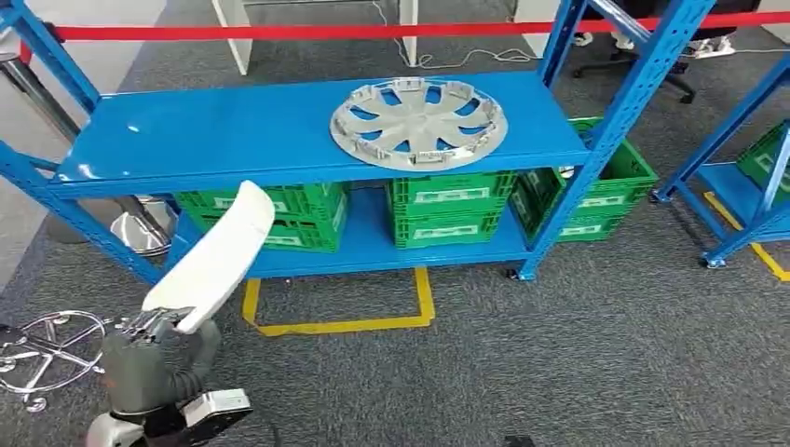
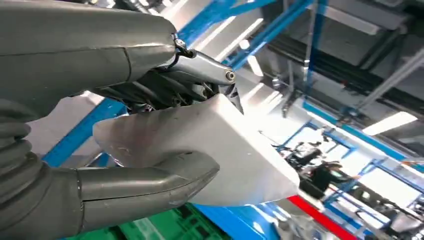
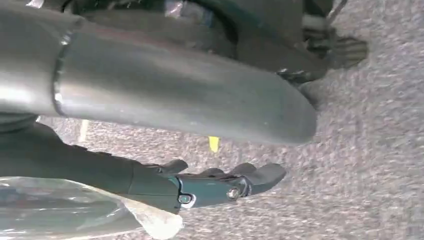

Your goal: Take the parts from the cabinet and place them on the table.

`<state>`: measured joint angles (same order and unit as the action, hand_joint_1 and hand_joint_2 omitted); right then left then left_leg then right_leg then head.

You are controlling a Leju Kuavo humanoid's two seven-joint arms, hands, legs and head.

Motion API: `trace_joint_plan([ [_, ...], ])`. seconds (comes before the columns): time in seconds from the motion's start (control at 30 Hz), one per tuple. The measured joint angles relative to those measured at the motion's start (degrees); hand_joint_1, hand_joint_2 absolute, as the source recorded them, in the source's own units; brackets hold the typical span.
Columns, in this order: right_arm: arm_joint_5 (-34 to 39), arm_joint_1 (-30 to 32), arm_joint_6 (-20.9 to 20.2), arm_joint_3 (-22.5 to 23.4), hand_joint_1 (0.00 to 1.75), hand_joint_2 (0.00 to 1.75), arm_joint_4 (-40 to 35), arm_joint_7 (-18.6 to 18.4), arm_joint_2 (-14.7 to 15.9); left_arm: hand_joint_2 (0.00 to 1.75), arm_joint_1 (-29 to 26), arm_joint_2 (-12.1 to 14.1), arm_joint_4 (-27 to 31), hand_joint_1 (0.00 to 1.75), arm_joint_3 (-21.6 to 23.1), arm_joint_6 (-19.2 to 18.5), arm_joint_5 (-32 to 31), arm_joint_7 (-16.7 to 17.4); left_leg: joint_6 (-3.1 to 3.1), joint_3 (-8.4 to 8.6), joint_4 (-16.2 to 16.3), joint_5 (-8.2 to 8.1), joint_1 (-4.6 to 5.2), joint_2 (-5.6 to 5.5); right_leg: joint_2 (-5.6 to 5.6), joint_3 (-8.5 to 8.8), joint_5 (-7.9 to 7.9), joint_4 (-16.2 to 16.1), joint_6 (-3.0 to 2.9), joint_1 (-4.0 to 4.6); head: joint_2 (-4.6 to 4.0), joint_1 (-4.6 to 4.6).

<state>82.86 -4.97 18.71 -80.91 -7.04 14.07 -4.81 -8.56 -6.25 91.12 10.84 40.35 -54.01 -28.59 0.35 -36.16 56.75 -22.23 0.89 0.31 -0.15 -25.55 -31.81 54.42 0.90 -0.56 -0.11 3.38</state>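
the left hand (image 1: 154,328) holds a long white part (image 1: 216,256) by its near end, thumb on one side and fingers on the other, down at the near left, in front of the blue rack (image 1: 279,130). the right hand (image 3: 225,182) hangs over the grey carpet (image 3: 370,150) with fingers apart, holding nothing. i think it should keep a firm squeeze and turn slowly toward the table, so the long end does not bump the rack, while the silver wheel cover (image 1: 418,122) waits on the top shelf.
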Motion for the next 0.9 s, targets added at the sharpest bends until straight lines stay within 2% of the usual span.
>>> trace_joint_plan([
  [0.03,0.0,0.0,0.0,0.0,0.00,0.00,0.0,0.0,0.0,1.75,0.0,0.1,0.0,1.75,0.2,0.0,0.0,0.1,-0.49,-0.34,0.6,-1.78,-0.21,-0.12,-0.14,-0.38,0.44,0.1,-0.53,-0.09,0.02,-0.28],
  [0.07,0.0,0.1,-0.1,0.0,0.00,0.00,0.0,0.5,0.0,1.75,-0.1,0.1,0.0,1.75,0.4,0.0,0.0,0.3,-0.95,-0.82,2.9,-5.31,-0.41,-0.12,-0.25,-0.82,1.00,0.1,-1.31,-0.08,0.00,-0.35],
  [0.1,0.0,0.1,-0.3,0.1,0.00,0.00,0.0,1.1,0.0,1.75,-0.1,0.2,0.0,1.75,0.8,0.0,-0.1,0.4,-1.30,-1.52,6.9,-9.03,-0.66,-0.12,-0.37,-1.13,1.54,0.2,-1.47,0.00,0.00,-0.39],
  [0.13,0.0,0.1,-0.9,0.1,0.00,0.00,0.0,2.1,0.0,1.75,-0.2,0.2,0.0,1.75,1.1,0.0,-0.1,0.4,-1.55,-2.36,11.5,-12.02,-0.81,-0.12,-0.38,-1.84,2.14,0.3,-1.45,0.06,0.00,-0.39],
  [0.17,0.0,0.1,-1.6,0.1,0.00,0.00,0.0,3.7,0.0,1.75,-0.2,0.2,0.0,1.75,1.5,0.0,-0.3,0.5,-1.74,-2.94,15.7,-13.44,-0.92,-0.12,-0.45,-2.73,2.65,0.7,-1.45,0.08,0.00,-0.37],
  [0.2,0.0,0.2,-2.6,0.2,0.00,0.00,0.0,5.8,0.0,1.75,-0.4,0.3,0.0,1.75,1.8,0.0,-0.6,0.8,-1.83,-2.83,17.6,-12.95,-1.00,-0.12,-0.54,-3.64,2.93,1.1,-1.44,0.08,0.00,-0.39],
  [0.23,0.0,0.3,-3.7,0.3,0.00,0.00,0.0,8.5,0.0,1.75,-0.6,0.3,0.0,1.75,2.2,0.0,-0.7,1.1,-1.85,-1.60,17.2,-11.35,-1.06,-0.12,-0.59,-4.63,3.26,1.7,-1.39,0.07,0.02,-0.37],
  [0.27,0.0,0.3,-4.8,0.3,0.00,0.00,0.0,11.6,0.0,1.75,-0.8,0.3,0.0,1.75,2.4,0.0,-0.9,1.3,-1.75,0.40,14.7,-9.39,-1.11,-0.12,-0.59,-5.55,3.45,2.3,-1.35,0.07,0.00,-0.41],
  [0.3,0.0,0.3,-5.7,0.3,0.00,0.00,0.0,14.7,0.0,1.75,-1.1,0.3,0.1,1.75,2.5,0.0,-1.1,1.4,-1.53,3.46,10.1,-7.56,-1.12,-0.12,-0.53,-6.33,3.61,2.8,-1.22,0.07,0.00,-0.39],
  [0.33,0.0,0.3,-5.9,0.3,0.00,0.00,0.0,16.6,-0.2,1.75,-1.4,0.3,0.2,1.75,2.6,0.0,-1.2,1.4,-1.14,6.91,4.7,-6.84,-1.10,-0.15,-0.46,-6.92,3.78,3.3,-1.05,0.07,0.00,-0.43],
  [0.37,0.0,0.3,-6.1,0.3,0.00,0.00,0.0,17.4,-0.4,1.75,-1.5,0.3,0.4,1.75,2.6,0.0,-1.2,1.4,-0.76,8.86,1.6,-8.34,-0.84,-0.17,-0.46,-7.46,4.01,3.7,-0.70,0.37,0.00,-0.39],
  [0.4,0.0,0.4,-6.1,0.3,0.00,0.00,0.0,17.7,-0.6,1.75,-1.6,0.3,0.7,1.75,2.7,0.0,-1.2,1.4,-0.55,9.19,0.2,-8.51,-0.81,-0.19,-0.49,-7.69,4.44,3.8,-0.35,0.34,0.00,-0.28],
  [0.43,0.0,0.5,-6.4,0.3,0.00,0.00,0.0,18.6,-0.6,1.75,-1.8,0.3,0.7,1.75,2.9,0.0,-1.2,1.4,-0.33,8.76,0.2,-8.31,-0.64,-0.22,-0.59,-7.96,5.00,3.7,-0.01,0.23,0.00,-0.31],
  [0.5,-0.8,0.6,-8.0,0.3,0.00,0.00,0.0,23.0,-0.9,1.75,-2.2,0.3,0.8,1.75,2.9,0.0,-1.1,1.4,0.48,8.15,0.0,-7.49,-0.50,-0.19,-0.64,-8.28,5.85,3.5,0.69,0.09,0.00,-0.30],
  [0.53,-3.3,0.5,-7.5,0.6,0.00,0.00,-0.4,24.7,-0.9,1.75,-2.2,0.2,0.8,1.75,3.1,0.0,-1.1,1.4,1.02,7.71,-0.7,-6.65,-0.96,0.22,-0.27,-8.76,4.79,4.0,0.96,-0.05,0.00,-0.45],
  [0.57,-8.0,0.5,-6.6,1.7,0.00,0.00,-1.9,25.4,-0.8,1.75,-2.0,0.1,0.9,1.75,3.2,0.0,-1.1,1.5,1.58,7.00,-0.7,-6.01,-0.90,0.26,-0.11,-9.90,2.07,5.4,1.17,0.06,0.00,-0.26],
  [0.6,-15.0,0.7,-6.3,3.9,0.00,0.00,-3.3,25.6,-0.4,1.75,-1.7,0.0,1.0,1.75,3.5,0.0,-1.1,1.8,1.98,6.17,-0.6,-5.47,-0.93,0.29,-0.02,-10.79,-1.38,8.8,1.24,-0.01,0.00,-0.10],
  [0.63,-23.1,1.1,-6.1,7.3,0.00,0.00,-4.6,25.7,-0.1,1.75,-1.5,0.0,1.0,1.75,3.8,0.0,-1.1,2.4,1.96,5.42,-0.5,-4.88,-0.89,0.28,-0.01,-11.63,-4.39,12.9,1.41,-0.03,0.00,-0.04],
  [0.67,-29.3,1.5,-6.1,10.8,0.00,0.00,-5.4,25.7,-0.1,1.75,-1.3,0.0,1.0,1.75,3.9,0.0,-1.0,2.8,1.97,4.62,-0.5,-4.28,-0.83,0.28,-0.02,-12.45,-6.39,16.9,1.50,-0.03,0.00,-0.13],
  [0.7,-34.3,1.9,-6.5,14.4,0.00,0.00,-5.9,25.8,-0.1,1.75,-1.0,0.0,1.0,1.75,4.0,0.0,-1.0,2.9,1.94,3.70,-0.4,-3.62,-0.80,0.28,-0.03,-12.78,-6.76,19.9,1.60,-0.03,0.00,-0.04],
  [0.73,-37.6,2.1,-7.2,18.4,0.00,0.00,-6.2,25.9,-0.1,1.75,-0.9,-0.1,1.0,1.75,4.0,0.0,-1.1,3.0,1.83,2.81,-0.2,-3.00,-0.80,0.29,-0.02,-12.07,-5.29,20.5,1.67,-0.03,0.00,-0.11],
  [0.77,-39.7,2.2,-8.0,22.4,0.00,0.00,-6.2,25.9,-0.1,1.75,-0.7,-0.2,1.0,1.75,4.0,0.0,-1.2,3.0,1.66,1.89,-0.1,-2.42,-0.80,0.31,-0.03,-10.34,-2.70,18.9,1.71,-0.05,0.00,-0.08],
  [0.8,-40.7,2.2,-8.7,25.9,0.00,0.00,-6.1,25.9,-0.1,1.75,-0.5,-0.2,1.0,1.75,4.0,0.0,-1.2,3.1,1.46,1.03,0.1,-1.89,-0.82,0.31,-0.03,-7.67,-0.21,15.4,1.75,-0.12,0.00,-0.11],
  [0.83,-41.1,2.1,-9.1,28.6,0.00,0.00,-5.9,25.9,-0.1,1.75,-0.4,-0.2,1.0,1.75,3.9,0.0,-1.2,3.3,1.24,0.37,0.3,-1.34,-0.85,0.29,-0.02,-4.41,0.99,10.8,1.72,-0.20,0.00,-0.08],
  [0.9,-41.5,1.9,-9.4,32.8,0.00,0.00,-5.8,25.9,-0.2,1.75,-0.1,-0.2,1.0,1.75,3.9,0.0,-1.2,3.3,0.65,-0.62,1.0,-0.43,-0.54,0.18,0.18,2.12,-1.02,1.0,1.37,-0.03,0.00,-0.08],
])
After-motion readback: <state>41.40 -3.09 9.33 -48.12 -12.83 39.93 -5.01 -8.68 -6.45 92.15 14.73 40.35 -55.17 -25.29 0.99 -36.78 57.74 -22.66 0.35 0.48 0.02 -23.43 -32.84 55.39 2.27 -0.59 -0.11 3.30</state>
